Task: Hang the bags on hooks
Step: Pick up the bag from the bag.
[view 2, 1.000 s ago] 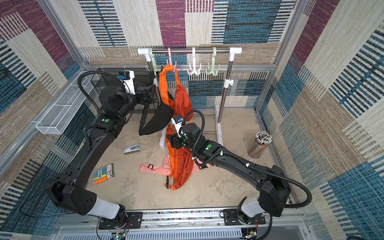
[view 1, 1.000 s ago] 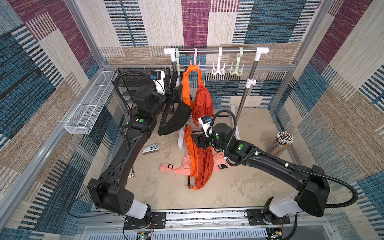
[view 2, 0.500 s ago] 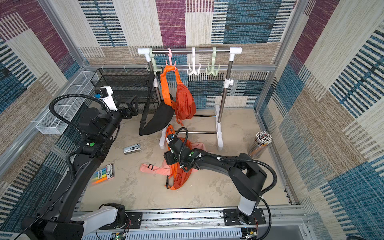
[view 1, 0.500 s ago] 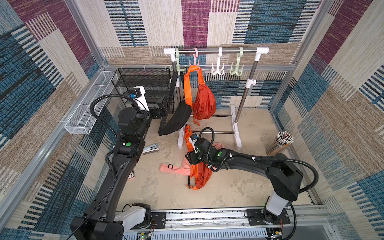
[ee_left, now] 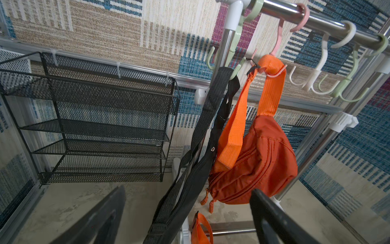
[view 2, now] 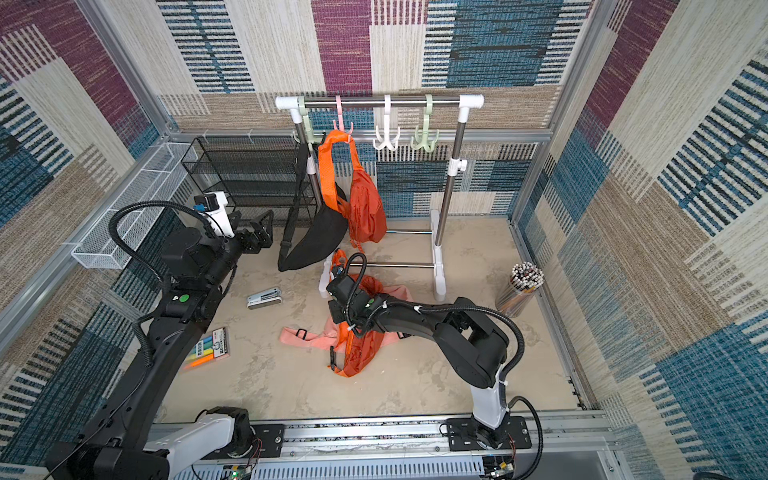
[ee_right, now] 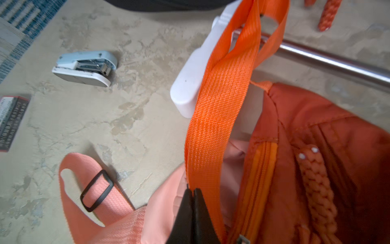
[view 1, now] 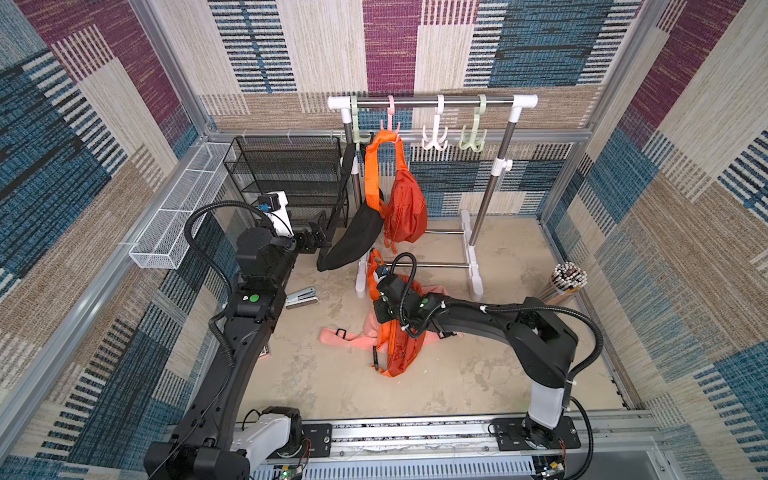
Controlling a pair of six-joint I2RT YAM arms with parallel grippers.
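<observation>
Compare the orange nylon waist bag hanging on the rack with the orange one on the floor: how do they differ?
The hanging bag dangles by its strap from the pink hook; the floor bag lies partly over a pale pink bag. No gripper touches the hanging bag; the floor bag's strap is pinched in the shut right gripper. Both are orange with webbing straps.

Patchwork woven walls [view 1: 390, 41] w/ blue, maroon, beige blocks, mottled beige floor [view 1: 478, 374], black mesh shelf [view 1: 291, 178]
</observation>
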